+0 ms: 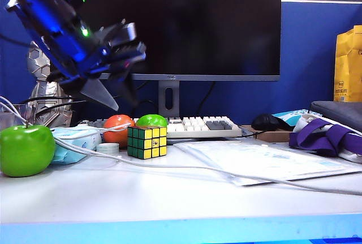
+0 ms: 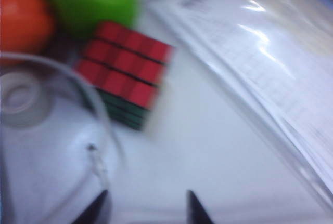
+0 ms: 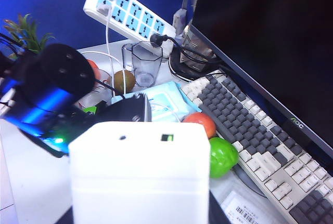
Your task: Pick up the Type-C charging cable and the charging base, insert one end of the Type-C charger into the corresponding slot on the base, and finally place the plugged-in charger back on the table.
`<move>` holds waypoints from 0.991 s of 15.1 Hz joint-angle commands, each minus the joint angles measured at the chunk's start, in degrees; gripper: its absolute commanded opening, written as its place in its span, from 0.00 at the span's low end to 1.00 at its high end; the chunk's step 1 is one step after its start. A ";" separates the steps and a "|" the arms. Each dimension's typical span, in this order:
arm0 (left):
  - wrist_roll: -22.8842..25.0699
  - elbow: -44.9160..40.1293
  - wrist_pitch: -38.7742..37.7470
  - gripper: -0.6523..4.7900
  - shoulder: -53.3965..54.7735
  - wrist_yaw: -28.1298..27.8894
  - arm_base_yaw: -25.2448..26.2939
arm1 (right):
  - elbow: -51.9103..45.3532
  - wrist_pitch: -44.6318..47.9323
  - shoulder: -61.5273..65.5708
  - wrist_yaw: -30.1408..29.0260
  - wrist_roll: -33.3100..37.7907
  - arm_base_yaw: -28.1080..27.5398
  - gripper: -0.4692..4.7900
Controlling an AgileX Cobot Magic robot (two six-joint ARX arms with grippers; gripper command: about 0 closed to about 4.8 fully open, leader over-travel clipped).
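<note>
Type-C charging cable (image 1: 186,168): arches loose off the surface (image 1: 169,198) near the cube (image 1: 147,141) | left gripper (image 2: 148,208) hangs above its plug, jaws apart, empty | right gripper holds the charging base (image 3: 139,174) | next: drop straight, pinch just behind plug.

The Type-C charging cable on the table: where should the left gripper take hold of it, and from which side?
Probably at the small plug end, just behind the metal tip, coming from above. The Type-C charging cable arches up off the table, and the plug is stiff while the cord is not. The open left gripper hovers close to that end with nothing between its fingers. The view is blurred, so the tip's direction is uncertain.
</note>
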 commanded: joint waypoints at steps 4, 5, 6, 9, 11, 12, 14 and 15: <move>-3.28 10.78 -9.01 0.51 7.80 -4.48 0.13 | 0.33 1.36 -0.48 -1.03 0.39 0.13 0.08; -3.87 12.90 -12.04 0.51 9.38 -4.37 0.13 | 0.33 1.33 -0.48 -1.05 0.39 0.13 0.08; -3.98 14.49 -14.47 0.51 10.67 -4.37 0.13 | 0.33 1.31 -0.48 -1.03 0.39 0.13 0.08; -5.16 17.75 -18.71 0.51 14.36 -4.35 0.13 | 0.33 1.16 -0.48 -1.03 0.39 0.13 0.08; -5.27 18.08 -18.40 0.51 15.43 -4.31 0.15 | 0.33 1.11 -0.50 -1.05 0.39 0.13 0.08; -5.33 18.12 -18.47 0.51 15.65 -4.22 0.15 | 0.33 1.14 -0.52 -1.05 0.39 0.13 0.08; -8.76 18.19 -19.34 0.51 15.30 -1.11 0.15 | 0.33 1.11 -0.50 -1.03 0.39 0.13 0.08; -10.21 18.21 -19.41 0.51 14.84 -0.24 0.15 | 0.33 1.11 -0.52 -1.03 0.39 0.13 0.08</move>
